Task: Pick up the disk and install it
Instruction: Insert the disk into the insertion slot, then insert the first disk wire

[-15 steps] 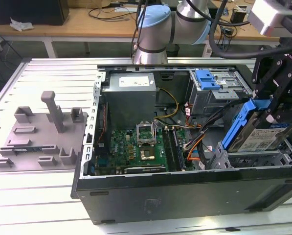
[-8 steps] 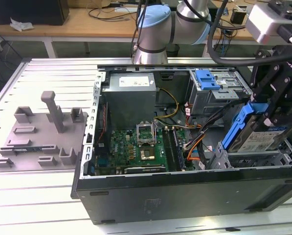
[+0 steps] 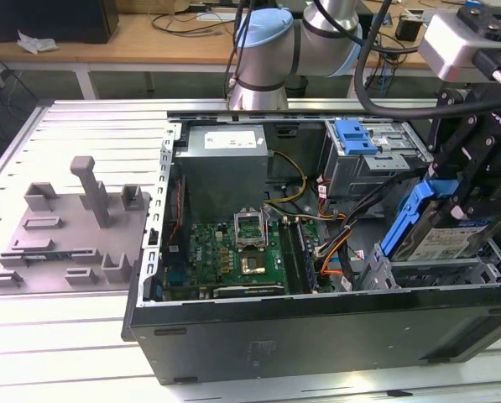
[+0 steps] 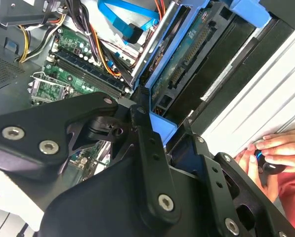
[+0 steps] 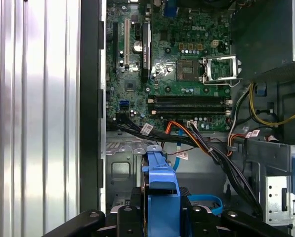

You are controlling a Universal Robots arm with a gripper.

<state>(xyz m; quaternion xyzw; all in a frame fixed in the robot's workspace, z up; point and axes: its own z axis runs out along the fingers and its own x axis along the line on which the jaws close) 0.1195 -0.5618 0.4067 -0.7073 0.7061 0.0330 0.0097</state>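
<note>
Right up against the lens are the black links of my gripper, jaws opening around the disk by its blue rail. Big picture: open tower case lying on the slatted table, motherboard on its floor, metal drive cage at the exterior view's right end. Disk sits tilted, lower edge looking like it's down in that cage, top end poking up. So I'd call this the install step, partway in. Finishing it would call for staying square to the cage walls, I reckon. Room's tight: orange and black cables run just beside the bay, and a person's hand rests on the table outside the case.
</note>
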